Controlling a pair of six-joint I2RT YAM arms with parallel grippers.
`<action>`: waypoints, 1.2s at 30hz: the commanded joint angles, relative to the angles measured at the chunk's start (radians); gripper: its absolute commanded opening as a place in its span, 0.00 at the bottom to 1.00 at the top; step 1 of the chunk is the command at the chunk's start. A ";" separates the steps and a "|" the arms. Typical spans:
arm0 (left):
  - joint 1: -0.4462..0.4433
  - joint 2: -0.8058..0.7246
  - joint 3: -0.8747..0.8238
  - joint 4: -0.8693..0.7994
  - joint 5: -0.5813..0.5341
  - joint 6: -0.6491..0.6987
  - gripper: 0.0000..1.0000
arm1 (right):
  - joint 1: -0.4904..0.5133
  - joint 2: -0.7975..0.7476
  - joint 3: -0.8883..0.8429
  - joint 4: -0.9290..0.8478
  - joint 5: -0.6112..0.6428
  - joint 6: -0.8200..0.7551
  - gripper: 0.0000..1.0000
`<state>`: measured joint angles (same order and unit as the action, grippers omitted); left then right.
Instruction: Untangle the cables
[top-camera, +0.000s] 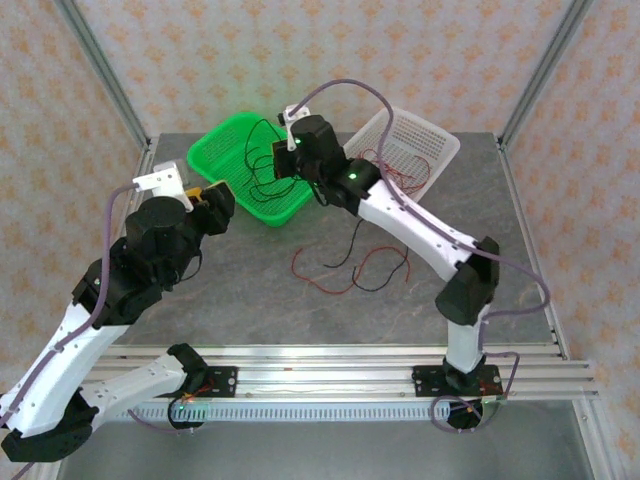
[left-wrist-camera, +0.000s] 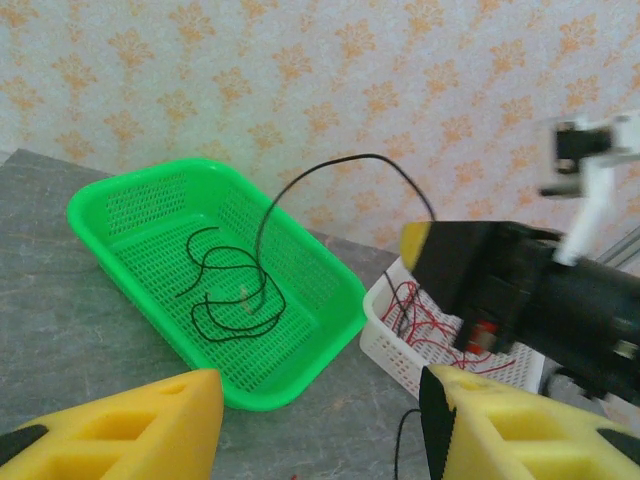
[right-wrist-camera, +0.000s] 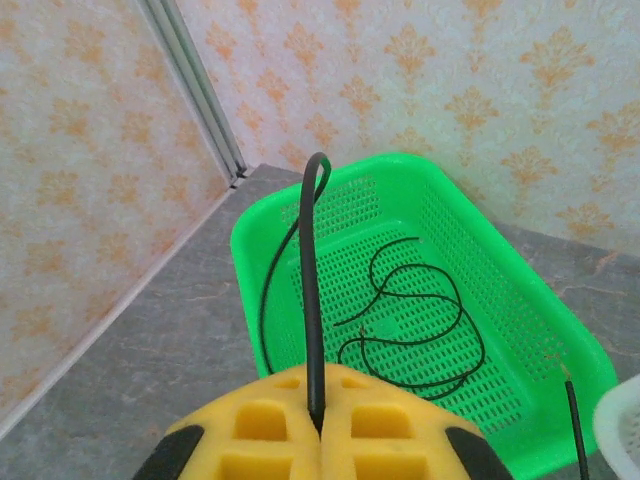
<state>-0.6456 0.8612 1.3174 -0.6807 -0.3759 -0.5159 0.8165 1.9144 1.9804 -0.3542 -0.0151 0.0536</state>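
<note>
from the top external camera you see the green basket (top-camera: 200, 158) near the far edge of the counter (top-camera: 240, 290), left of its middle. the white basket (top-camera: 430, 135) sits just beside it, toward the far right corner. your right pincer (top-camera: 283, 162) is over the green basket. your left pincer (top-camera: 222, 198) hangs just off that basket's near left side. loose cables (top-camera: 352, 265), red and black, lie tangled in the middle of the counter. thin black strands lie in the green basket and red ones in the white basket.

in the left wrist view your left pincer (left-wrist-camera: 320, 430) stands partly open, its yellow fingers (left-wrist-camera: 130, 430) well apart with nothing between them. ahead of it, black cables (left-wrist-camera: 240, 300) coil on the floor of the green basket (left-wrist-camera: 255, 397). one black cable (left-wrist-camera: 345, 158) arches up out of the basket to your right pincer (left-wrist-camera: 415, 245). red cables (left-wrist-camera: 420, 310) sit in the white basket (left-wrist-camera: 385, 338).

in the right wrist view your right pincer (right-wrist-camera: 316, 420) is closed tight on the black cable (right-wrist-camera: 310, 280). the cable stands up from the fingers, bends over at the top and drops toward the near left wall of the green basket (right-wrist-camera: 400, 165). the other black cables (right-wrist-camera: 420, 330) lie coiled on the basket floor. a corner of the white basket (right-wrist-camera: 622, 425) shows at the lower right.
</note>
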 joint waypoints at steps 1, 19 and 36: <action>0.008 -0.017 0.007 -0.028 -0.026 0.004 0.55 | -0.016 0.085 0.078 0.050 0.048 -0.008 0.00; 0.007 -0.031 -0.004 -0.011 -0.030 0.016 0.56 | -0.062 0.460 0.238 0.192 0.058 0.084 0.00; 0.008 -0.008 0.004 -0.007 -0.001 0.002 0.56 | -0.073 0.580 0.292 0.123 0.003 0.139 0.47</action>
<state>-0.6456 0.8448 1.3170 -0.6888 -0.3782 -0.5156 0.7471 2.5099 2.2208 -0.2150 -0.0029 0.1856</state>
